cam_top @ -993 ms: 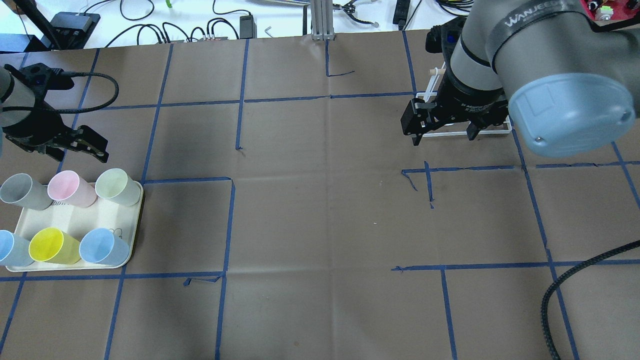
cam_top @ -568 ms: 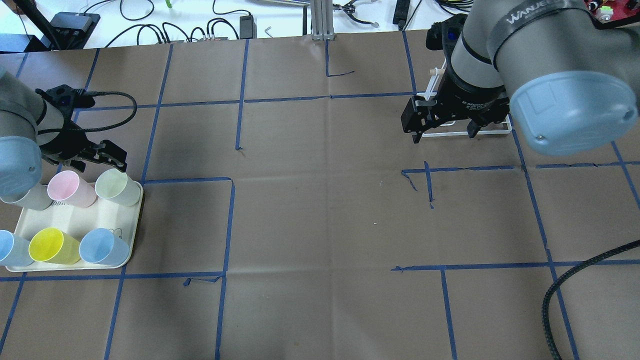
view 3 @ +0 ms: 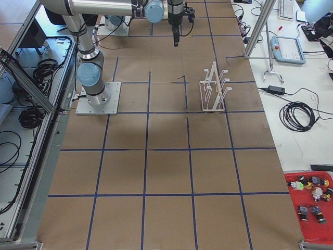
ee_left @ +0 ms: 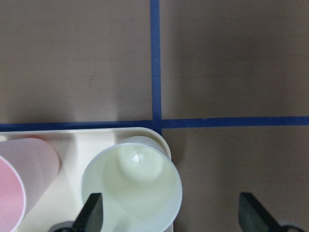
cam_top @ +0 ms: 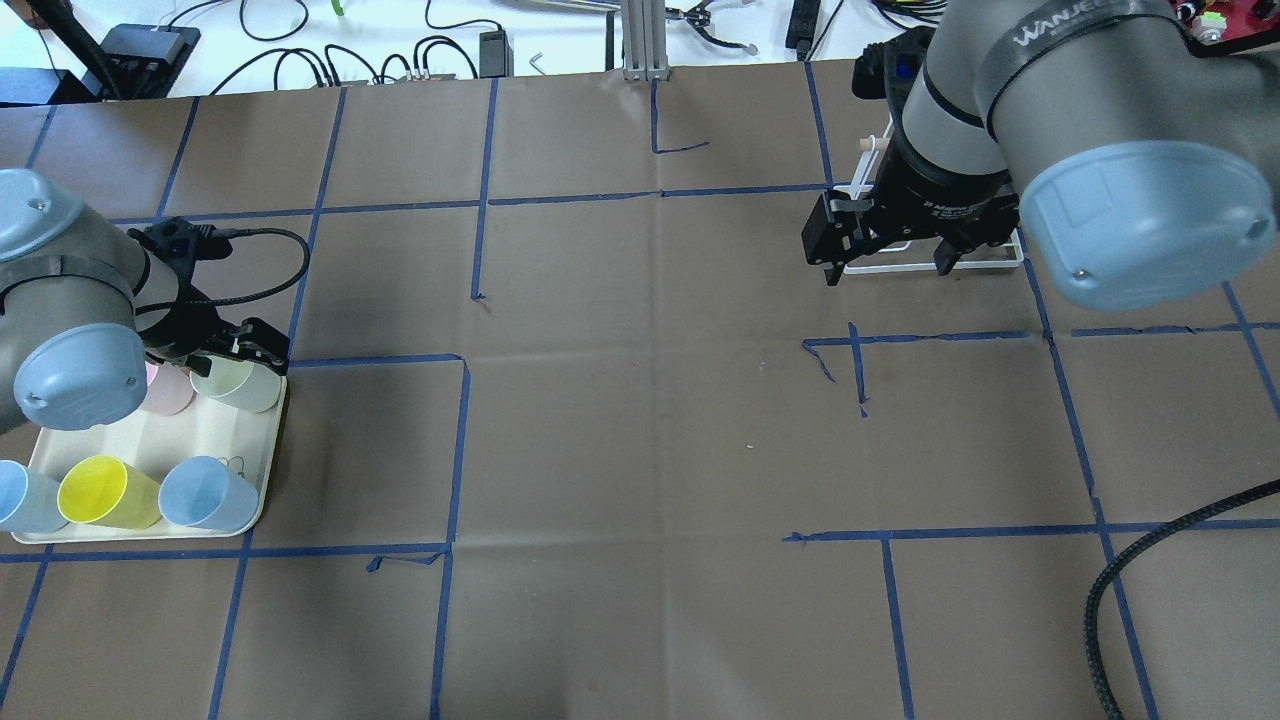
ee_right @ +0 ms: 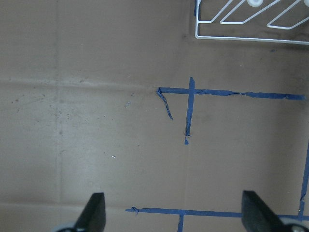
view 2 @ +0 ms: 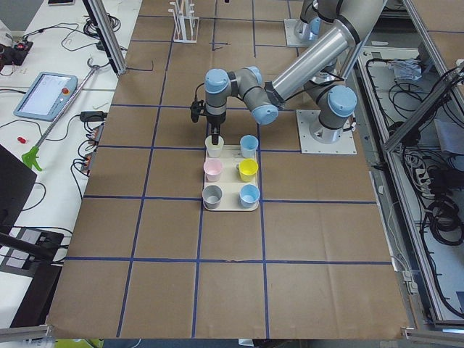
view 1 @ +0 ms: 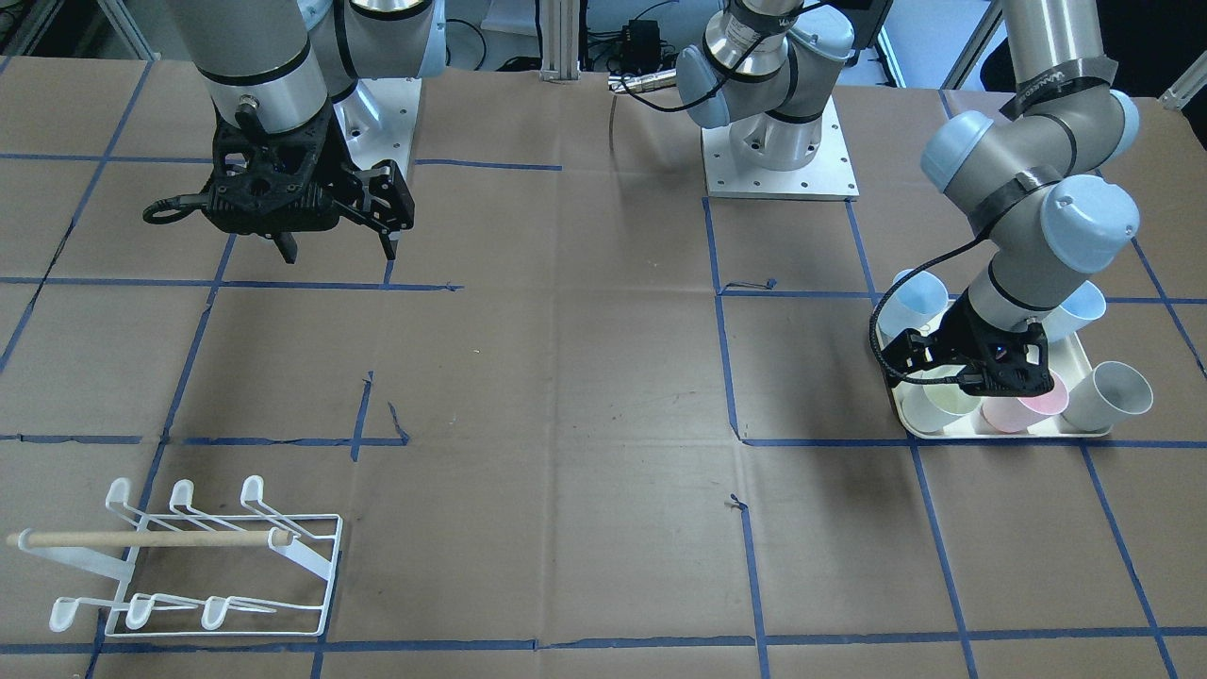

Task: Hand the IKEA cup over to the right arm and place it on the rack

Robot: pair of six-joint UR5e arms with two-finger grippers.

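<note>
Several pastel IKEA cups stand on a cream tray at the table's left. My left gripper is open and hangs just over the pale green cup at the tray's far right corner. In the left wrist view one fingertip sits at that cup's left rim and the other is out past its right side. My right gripper is open and empty, above the table beside the white wire rack, which it partly hides in the overhead view.
A pink cup stands next to the green one. Yellow and blue cups fill the tray's near row. A thick black cable loops over the table's near right. Blue tape lines mark the brown table cover.
My left arm has come down, bringing its open gripper closer to the pale green cup. The right arm has barely moved.
</note>
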